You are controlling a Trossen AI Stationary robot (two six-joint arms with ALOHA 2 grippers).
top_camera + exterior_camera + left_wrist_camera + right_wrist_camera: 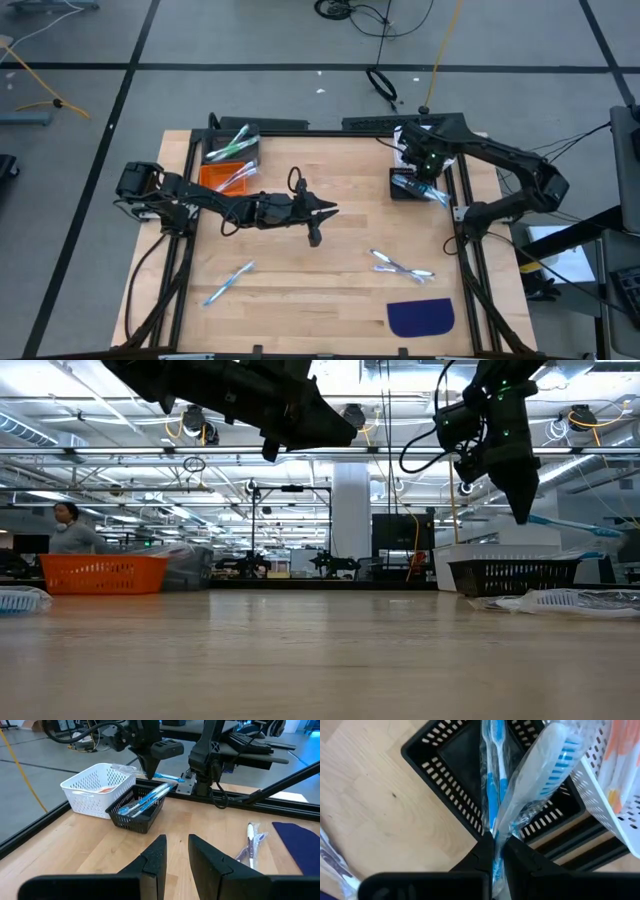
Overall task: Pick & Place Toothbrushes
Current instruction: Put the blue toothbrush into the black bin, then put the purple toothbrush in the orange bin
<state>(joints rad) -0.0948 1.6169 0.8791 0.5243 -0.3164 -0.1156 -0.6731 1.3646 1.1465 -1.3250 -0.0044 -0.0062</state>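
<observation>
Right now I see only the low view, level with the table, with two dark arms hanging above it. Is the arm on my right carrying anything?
Observer: Yes. The right gripper is shut on a wrapped blue toothbrush.
Operator: What is under it?
Observer: A black bin, with blue brushes already lying inside.
Operator: And the other arm?
Observer: The left gripper is open and empty over the middle of the table.
Operator: Any left to pick?
Observer: Yes, loose toothbrushes lie on the wood near a blue mat.
</observation>
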